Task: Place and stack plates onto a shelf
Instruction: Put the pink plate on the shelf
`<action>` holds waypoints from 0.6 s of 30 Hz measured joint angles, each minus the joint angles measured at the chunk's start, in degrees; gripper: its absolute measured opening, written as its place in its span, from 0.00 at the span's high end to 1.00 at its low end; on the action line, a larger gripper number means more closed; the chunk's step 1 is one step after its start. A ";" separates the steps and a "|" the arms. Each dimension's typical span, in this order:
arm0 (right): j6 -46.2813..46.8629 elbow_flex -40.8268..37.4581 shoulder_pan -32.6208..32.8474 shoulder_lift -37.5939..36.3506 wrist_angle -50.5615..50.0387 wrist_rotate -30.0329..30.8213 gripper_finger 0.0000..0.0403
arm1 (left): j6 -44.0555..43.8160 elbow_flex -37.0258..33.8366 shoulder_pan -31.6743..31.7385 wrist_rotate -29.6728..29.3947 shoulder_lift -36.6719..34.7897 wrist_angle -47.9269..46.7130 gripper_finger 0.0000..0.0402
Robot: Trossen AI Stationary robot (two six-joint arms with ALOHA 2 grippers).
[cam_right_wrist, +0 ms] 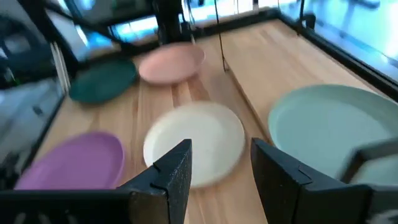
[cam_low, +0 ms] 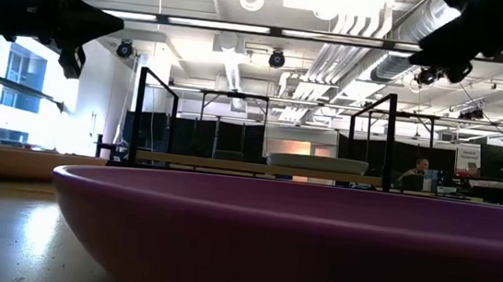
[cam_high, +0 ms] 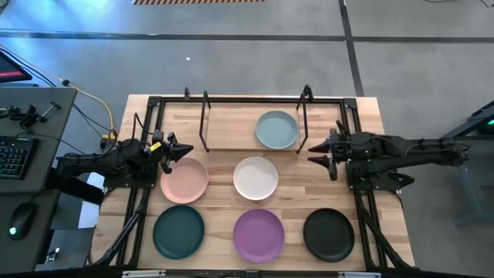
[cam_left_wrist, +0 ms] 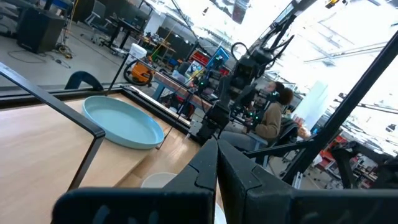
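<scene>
The shelf (cam_high: 231,127) stands at the table's far middle. The pale blue-grey plate (cam_high: 276,129) rests on the right part of its board; it also shows in the left wrist view (cam_left_wrist: 121,121) and the right wrist view (cam_right_wrist: 329,130). On the tabletop lie the pink plate (cam_high: 184,179), white plate (cam_high: 255,177), dark teal plate (cam_high: 178,232), purple plate (cam_high: 258,234) and black plate (cam_high: 328,234). My left gripper (cam_high: 187,150) is shut and empty, above the pink plate's far edge. My right gripper (cam_high: 312,152) is open and empty, right of the white plate, in the air.
Black metal frame rails (cam_high: 143,185) run along the table's left and right sides (cam_high: 363,208). A side desk with a keyboard (cam_high: 11,154) and mouse stands left of the table. The purple plate (cam_low: 297,247) fills the low view's foreground. People sit in the room beyond (cam_left_wrist: 273,115).
</scene>
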 joint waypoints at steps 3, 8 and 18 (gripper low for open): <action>0.99 -5.18 -0.41 -1.06 13.96 1.30 0.64 | -0.06 0.00 -0.01 0.00 0.00 0.00 1.00; 0.45 -6.87 -1.41 -0.56 24.43 4.17 0.64 | -0.03 0.00 -0.01 -0.01 0.00 0.01 1.00; 4.03 -6.89 -1.83 -0.51 25.31 4.32 0.64 | -0.06 0.00 0.02 -3.66 0.00 0.80 1.00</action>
